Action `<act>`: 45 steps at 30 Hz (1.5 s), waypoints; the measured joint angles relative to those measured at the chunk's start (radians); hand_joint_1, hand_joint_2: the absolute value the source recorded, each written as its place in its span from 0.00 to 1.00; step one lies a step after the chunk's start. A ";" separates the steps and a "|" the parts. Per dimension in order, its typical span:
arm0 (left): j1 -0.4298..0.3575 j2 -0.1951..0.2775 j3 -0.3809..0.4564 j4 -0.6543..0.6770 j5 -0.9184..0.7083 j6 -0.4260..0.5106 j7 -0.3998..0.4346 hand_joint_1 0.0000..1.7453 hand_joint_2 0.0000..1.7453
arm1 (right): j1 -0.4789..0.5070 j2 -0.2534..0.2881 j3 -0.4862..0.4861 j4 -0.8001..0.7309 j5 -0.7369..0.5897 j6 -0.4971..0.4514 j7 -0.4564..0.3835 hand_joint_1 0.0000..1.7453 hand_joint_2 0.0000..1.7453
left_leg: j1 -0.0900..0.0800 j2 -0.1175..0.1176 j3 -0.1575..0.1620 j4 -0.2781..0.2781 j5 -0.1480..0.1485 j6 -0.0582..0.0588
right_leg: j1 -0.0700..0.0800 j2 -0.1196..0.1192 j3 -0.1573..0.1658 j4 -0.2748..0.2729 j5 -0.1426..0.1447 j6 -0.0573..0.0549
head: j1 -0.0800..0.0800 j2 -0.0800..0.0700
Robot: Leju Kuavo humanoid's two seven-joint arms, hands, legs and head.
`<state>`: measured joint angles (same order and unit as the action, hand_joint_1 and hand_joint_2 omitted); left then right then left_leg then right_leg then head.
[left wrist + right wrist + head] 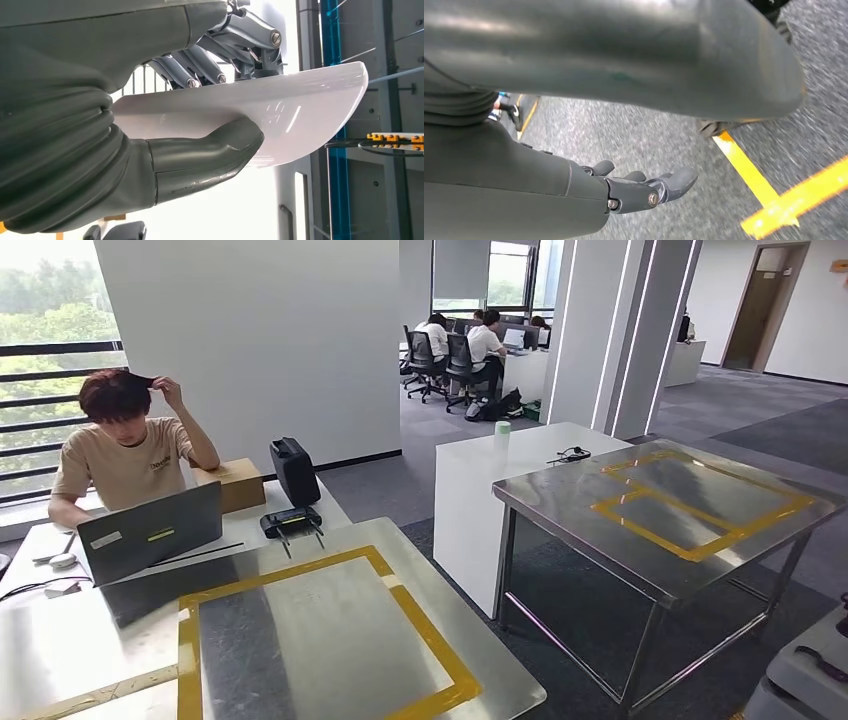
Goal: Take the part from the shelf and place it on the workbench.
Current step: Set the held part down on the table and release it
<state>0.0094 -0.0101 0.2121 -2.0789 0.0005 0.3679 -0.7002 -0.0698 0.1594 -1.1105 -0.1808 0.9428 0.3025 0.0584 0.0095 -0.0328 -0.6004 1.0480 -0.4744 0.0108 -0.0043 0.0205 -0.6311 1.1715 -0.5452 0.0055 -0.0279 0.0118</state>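
Closest to me, at the left wrist, my left hand (210, 100) holds the white part (280, 115): the thick thumb (210, 155) presses one face and the darker fingers (200, 70) lie across the other, so the smooth curved panel is clamped between them. My right hand (644, 187) hangs over grey carpet crossed by yellow floor tape (774, 195), fingers loosely apart and holding nothing. Just ahead in the head view is a steel workbench (480, 660) with a yellow taped rectangle (420, 620) on its top; a second steel bench (560, 515) stands to the right. A person sits behind a laptop (150, 535) beyond the near bench. I judge the pickup done; what is left is bringing the part over a bench and setting it down.
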 joint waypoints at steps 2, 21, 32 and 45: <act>0.000 0.001 0.000 0.000 0.000 -0.001 0.000 1.00 1.00 | 0.000 -0.003 0.000 0.000 0.001 0.000 -0.003 0.00 0.00 | -0.001 -0.014 0.009 0.001 -0.009 -0.008 | 0.004 0.014 0.033 -0.099 0.050 -0.011 | 0.000 0.000; 0.008 -0.022 0.000 0.006 0.033 -0.104 0.000 1.00 1.00 | -0.005 0.002 0.000 0.000 -0.005 -0.002 0.006 0.00 0.00 | 0.000 0.078 -0.012 0.002 0.014 -0.018 | 0.004 -0.121 0.127 -0.142 -0.005 -0.002 | 0.000 0.000; -0.034 -0.033 -0.001 0.114 0.004 -0.100 0.000 1.00 1.00 | -0.002 0.002 -0.027 0.000 -0.031 0.000 -0.006 0.00 0.00 | -0.001 0.000 -0.007 -0.002 0.014 0.001 | 0.005 -0.020 0.049 -0.080 0.024 -0.011 | 0.001 0.000; -0.406 0.151 0.010 0.757 -0.248 0.054 0.006 1.00 1.00 | -0.004 0.006 -0.050 0.000 -0.025 -0.002 -0.028 0.00 0.00 | 0.002 -0.004 -0.020 -0.032 0.042 -0.032 | 0.016 -0.018 0.044 -0.149 0.064 -0.027 | 0.002 0.000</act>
<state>-0.3967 0.1412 0.2222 -1.3215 -0.2475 0.4218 -0.6940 -0.0737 0.1652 -1.1607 -0.1808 0.9178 0.3003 0.0301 0.0112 -0.0366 -0.6203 1.0157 -0.4320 -0.0213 0.0112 0.0025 -0.5874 1.0222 -0.4808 -0.0211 -0.0259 0.0116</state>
